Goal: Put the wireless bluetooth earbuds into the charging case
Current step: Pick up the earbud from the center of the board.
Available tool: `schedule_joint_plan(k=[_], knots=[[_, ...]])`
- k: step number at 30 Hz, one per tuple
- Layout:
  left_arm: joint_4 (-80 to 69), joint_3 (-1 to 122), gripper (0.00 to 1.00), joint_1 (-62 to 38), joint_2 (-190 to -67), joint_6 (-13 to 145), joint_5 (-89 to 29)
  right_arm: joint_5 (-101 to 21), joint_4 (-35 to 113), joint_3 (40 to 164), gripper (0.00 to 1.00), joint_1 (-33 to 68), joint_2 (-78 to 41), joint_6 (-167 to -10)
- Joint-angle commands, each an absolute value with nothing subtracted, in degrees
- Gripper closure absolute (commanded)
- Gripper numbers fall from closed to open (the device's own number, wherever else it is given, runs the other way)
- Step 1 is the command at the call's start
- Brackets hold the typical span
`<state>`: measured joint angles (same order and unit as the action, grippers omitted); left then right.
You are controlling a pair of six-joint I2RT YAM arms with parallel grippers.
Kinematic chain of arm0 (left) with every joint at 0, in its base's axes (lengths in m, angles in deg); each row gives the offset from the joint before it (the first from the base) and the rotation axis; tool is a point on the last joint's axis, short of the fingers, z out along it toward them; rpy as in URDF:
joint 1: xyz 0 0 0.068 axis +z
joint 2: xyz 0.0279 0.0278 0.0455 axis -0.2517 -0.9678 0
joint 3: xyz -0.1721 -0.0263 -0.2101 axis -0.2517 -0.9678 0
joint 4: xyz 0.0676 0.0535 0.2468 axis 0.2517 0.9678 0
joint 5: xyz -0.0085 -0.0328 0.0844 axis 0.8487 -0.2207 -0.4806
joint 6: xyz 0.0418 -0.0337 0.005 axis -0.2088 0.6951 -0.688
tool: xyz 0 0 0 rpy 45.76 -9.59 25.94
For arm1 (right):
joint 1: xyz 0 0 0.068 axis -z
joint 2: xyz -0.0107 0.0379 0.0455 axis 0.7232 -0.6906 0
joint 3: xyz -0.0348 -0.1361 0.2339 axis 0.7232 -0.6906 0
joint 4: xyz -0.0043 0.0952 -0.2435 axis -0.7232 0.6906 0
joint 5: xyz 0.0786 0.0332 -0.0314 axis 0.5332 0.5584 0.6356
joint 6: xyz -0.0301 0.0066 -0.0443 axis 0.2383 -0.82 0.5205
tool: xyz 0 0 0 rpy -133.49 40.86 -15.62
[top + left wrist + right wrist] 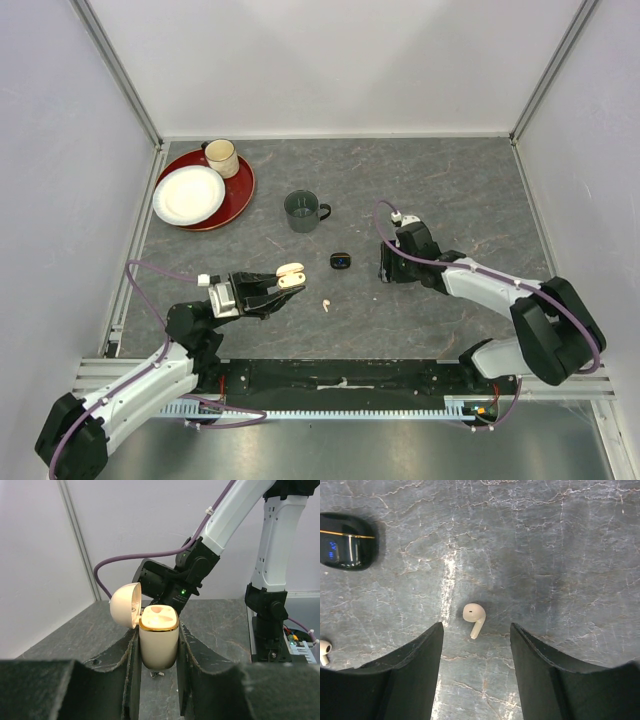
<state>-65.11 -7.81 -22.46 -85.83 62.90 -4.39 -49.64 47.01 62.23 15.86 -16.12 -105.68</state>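
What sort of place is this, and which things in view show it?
Probably a robotics lab test cell: white panels in aluminium framing enclose a grey table, a left arm and right arm are bolted at its near edge, and props like a green mug sit out.

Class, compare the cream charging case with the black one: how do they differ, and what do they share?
The cream case is pale; the black case is dark with blue lights. The cream case's lid is open; the black case looks shut. The left gripper clamps the cream case above the table; the black case lies on it. Both are small, rounded, with a gold band.
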Motion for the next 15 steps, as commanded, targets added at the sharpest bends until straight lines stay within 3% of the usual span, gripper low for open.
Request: schedule_joint_plan(k=[1,15], knots=[[-68.90,-6.52,0.98,-22.60,-86.21,62.30,-5.19,-52.62,46.87,65.46,0.38,15.30,-18.41,-104.30],[-68.90,-6.17,0.98,-22.60,-87.00,62.12,-5.19,-54.99,46.26,67.22,0.43,13.80,-22.45,-103.95]])
